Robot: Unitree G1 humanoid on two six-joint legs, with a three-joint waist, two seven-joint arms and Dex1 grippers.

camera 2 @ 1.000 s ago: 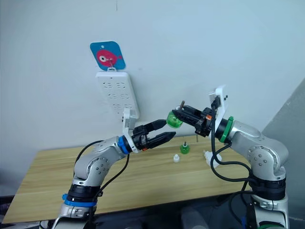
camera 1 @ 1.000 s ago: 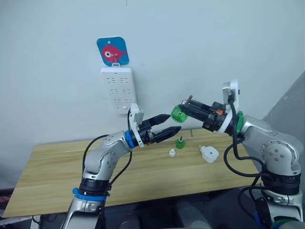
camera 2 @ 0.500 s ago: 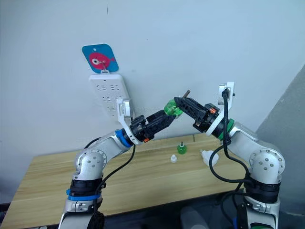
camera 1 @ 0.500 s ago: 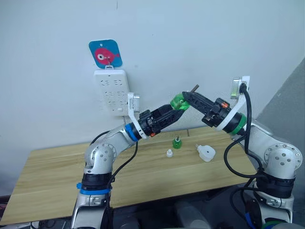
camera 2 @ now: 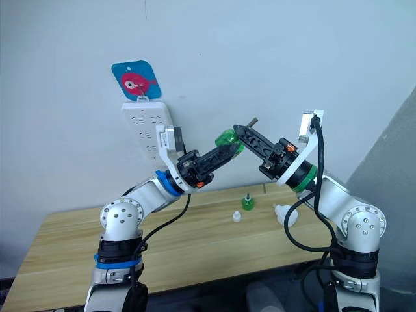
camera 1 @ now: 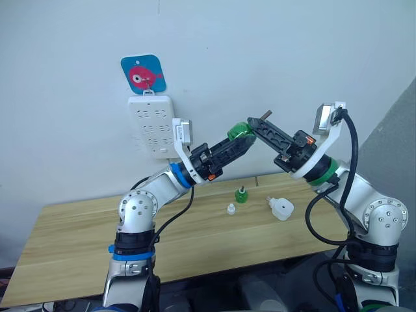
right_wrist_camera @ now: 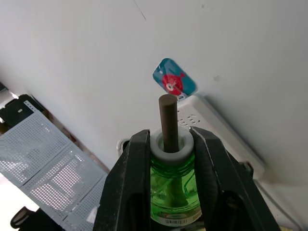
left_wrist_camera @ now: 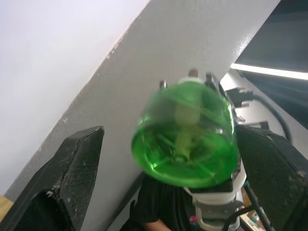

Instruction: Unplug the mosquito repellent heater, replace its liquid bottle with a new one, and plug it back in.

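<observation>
At upper centre, our right gripper (right_wrist_camera: 168,159) clenches the green liquid bottle (camera 1: 242,133) by its neck. Our left gripper (left_wrist_camera: 163,173), fingers spread, flanks its base. We judge an early release could drop it onto the table (camera 1: 78,240).

My heater (camera 1: 283,208) on table (camera 1: 78,240), right of small bottle (camera 1: 241,194) and cap (camera 1: 231,208), power strip (camera 1: 151,125) on wall behind
</observation>
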